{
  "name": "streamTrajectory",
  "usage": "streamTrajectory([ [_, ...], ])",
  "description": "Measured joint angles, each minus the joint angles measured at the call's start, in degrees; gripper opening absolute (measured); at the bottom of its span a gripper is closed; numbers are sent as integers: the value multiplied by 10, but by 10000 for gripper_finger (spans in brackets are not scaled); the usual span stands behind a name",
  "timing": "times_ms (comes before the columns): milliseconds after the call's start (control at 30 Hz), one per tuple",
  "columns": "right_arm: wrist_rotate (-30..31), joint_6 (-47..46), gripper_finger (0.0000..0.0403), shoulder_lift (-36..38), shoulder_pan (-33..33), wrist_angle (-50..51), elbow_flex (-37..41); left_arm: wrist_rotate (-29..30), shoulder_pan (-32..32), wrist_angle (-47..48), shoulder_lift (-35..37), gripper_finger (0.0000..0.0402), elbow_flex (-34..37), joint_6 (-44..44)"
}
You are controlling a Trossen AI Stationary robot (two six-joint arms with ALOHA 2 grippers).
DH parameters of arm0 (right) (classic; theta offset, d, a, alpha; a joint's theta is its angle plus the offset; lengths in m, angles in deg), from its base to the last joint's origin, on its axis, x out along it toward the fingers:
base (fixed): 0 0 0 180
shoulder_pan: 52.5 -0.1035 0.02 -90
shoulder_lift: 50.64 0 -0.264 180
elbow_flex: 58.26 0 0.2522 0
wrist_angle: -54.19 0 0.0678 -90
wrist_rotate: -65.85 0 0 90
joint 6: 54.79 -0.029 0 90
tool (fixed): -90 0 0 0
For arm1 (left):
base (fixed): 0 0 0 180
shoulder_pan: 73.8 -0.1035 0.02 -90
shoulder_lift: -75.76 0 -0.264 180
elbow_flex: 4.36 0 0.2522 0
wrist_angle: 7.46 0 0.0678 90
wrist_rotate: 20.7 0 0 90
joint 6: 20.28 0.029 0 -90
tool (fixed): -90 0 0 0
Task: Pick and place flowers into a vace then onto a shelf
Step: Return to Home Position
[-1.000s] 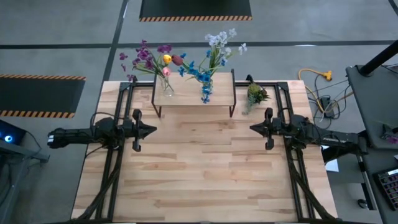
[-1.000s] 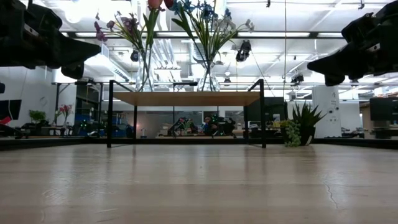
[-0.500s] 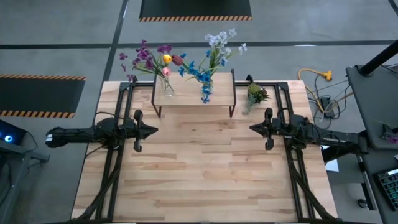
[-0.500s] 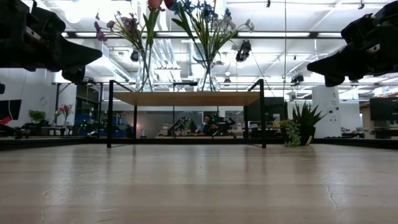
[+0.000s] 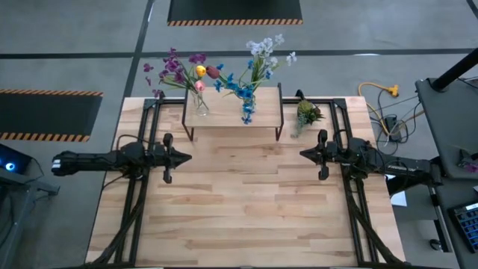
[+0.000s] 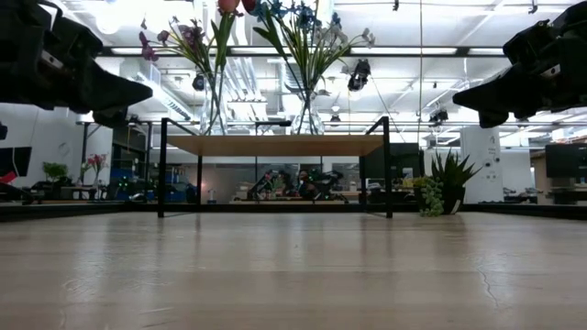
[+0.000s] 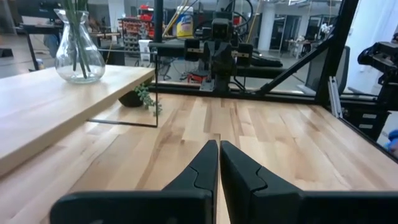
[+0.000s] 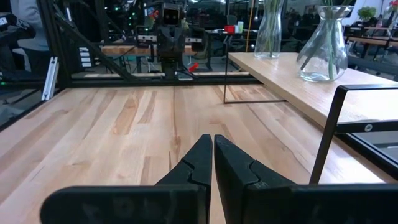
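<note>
Two clear glass vases stand on the small light-wood shelf (image 5: 233,118) at the table's far middle. The left vase (image 5: 200,104) holds purple, pink, orange-yellow and dark red flowers (image 5: 183,71). The right vase (image 5: 248,110) holds blue and pale white flowers (image 5: 258,63). My left gripper (image 5: 187,157) is shut and empty over the table's left side, pointing right. My right gripper (image 5: 302,154) is shut and empty over the right side, pointing left. Both hang above the tabletop, as the low view shows for my left gripper (image 6: 147,92) and my right gripper (image 6: 457,94).
A stubby green tuft plant (image 5: 307,113) stands on the table right of the shelf. Black frame rails (image 5: 142,194) run along both table sides. Bare tabletop (image 5: 246,202) lies between and in front of the arms.
My left gripper has sunk a little toward the tabletop, staying shut and level. My right arm and the vases have kept still.
</note>
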Motion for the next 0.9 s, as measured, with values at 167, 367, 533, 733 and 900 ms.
streamTrajectory([
  [167, 0, 0, 9, 0, 0, 0, 0, 0, 0, 0, -11, 0, 0, 0],
  [367, 0, 0, 9, 0, 0, 0, 0, 0, 0, 0, -22, 0, 0, 0],
  [533, 0, 0, 9, 0, 0, 0, 0, 0, 0, 0, -28, 0, 0, 0],
  [733, 0, 0, 9, 0, 0, 0, 0, 0, 0, 0, -29, 0, 0, 0],
  [900, 0, 0, 9, 0, 0, 0, 0, 0, 0, 0, -29, 0, 0, 0],
])
